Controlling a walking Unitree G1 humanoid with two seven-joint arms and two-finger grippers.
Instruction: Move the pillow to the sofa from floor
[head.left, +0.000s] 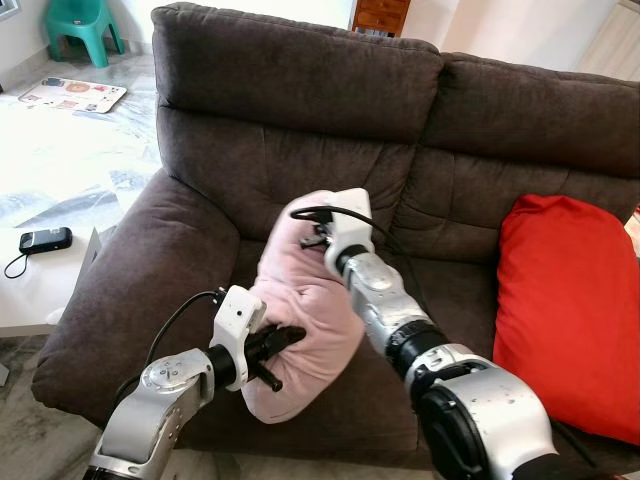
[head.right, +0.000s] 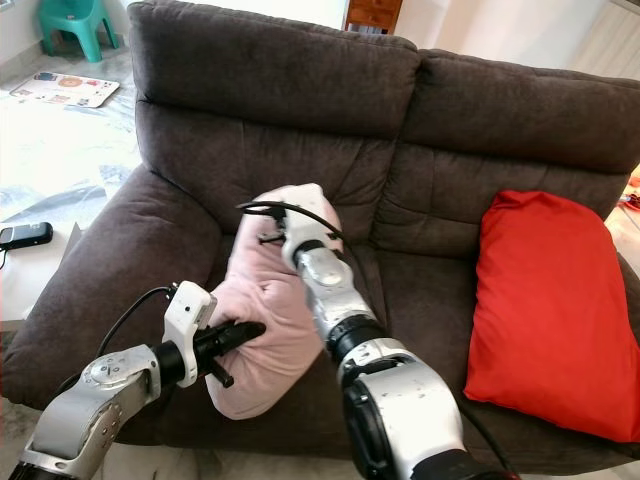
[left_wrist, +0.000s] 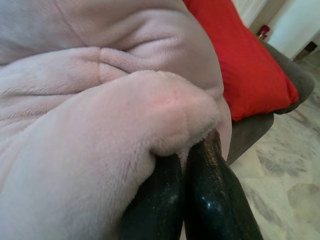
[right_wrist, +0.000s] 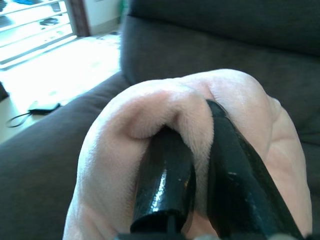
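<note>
**Pillow lifted, not yet set down**

The pink pillow (head.left: 300, 310) is held over the sofa (head.left: 300, 120) seat's front edge, pinched by both jaws: left gripper (head.left: 285, 338) low, right gripper (right_wrist: 200, 165) at top. Placing and release are judged to remain.

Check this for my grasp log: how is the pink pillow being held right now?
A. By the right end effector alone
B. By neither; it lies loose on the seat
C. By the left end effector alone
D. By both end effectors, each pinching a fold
D: the left end effector pinches the pink pillow low down, and the right end effector grips a fold at its top, above the sofa.
</note>
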